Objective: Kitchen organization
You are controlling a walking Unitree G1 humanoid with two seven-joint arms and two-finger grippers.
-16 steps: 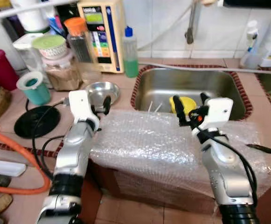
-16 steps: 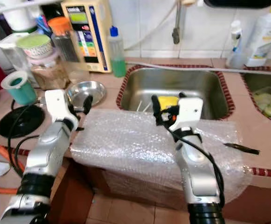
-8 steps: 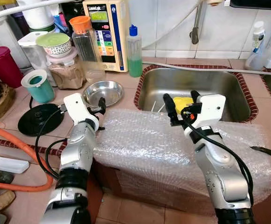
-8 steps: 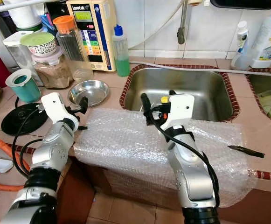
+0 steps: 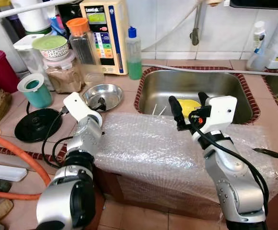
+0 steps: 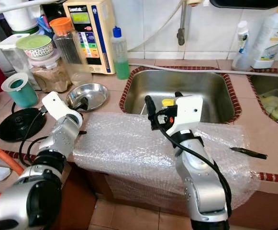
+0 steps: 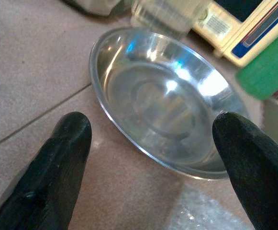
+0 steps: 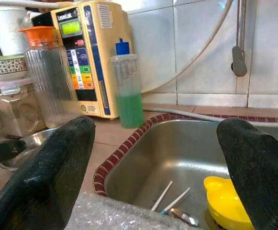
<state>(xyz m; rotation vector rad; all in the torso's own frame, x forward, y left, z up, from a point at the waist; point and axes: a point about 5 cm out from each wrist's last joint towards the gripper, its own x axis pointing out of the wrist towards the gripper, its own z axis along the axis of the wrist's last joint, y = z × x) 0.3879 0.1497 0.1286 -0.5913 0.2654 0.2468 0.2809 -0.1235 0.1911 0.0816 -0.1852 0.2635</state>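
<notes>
A shallow steel bowl [image 5: 103, 94] sits on the tiled counter left of the sink [image 5: 234, 91]. My left gripper [image 5: 100, 103] is open at the bowl's near rim, and in the left wrist view its fingers [image 7: 57, 167] stand on either side of the bowl [image 7: 167, 100] without touching it. My right gripper [image 5: 187, 106] is open and empty above the sink's near edge. Beyond it, a yellow plastic item [image 8: 225, 201] and two thin sticks [image 8: 170, 196] lie in the basin. A bubble wrap sheet [image 5: 153, 148] drapes over the counter's front edge under both arms.
Behind the bowl stand a cream appliance [image 5: 103, 33], a green soap bottle [image 5: 134, 48], an orange-lidded jar [image 5: 81, 40] and stacked containers [image 5: 57, 62]. At the left are a teal cup [image 5: 35, 89], a black disc [image 5: 37, 124] and an orange hose [image 5: 19, 158]. A dark knife [image 5: 270, 153] lies at the right.
The view has shifted a little. My left gripper has edged forward, so its tips now sit at the steel bowl's near rim. My right gripper stays open over the sink's near edge.
</notes>
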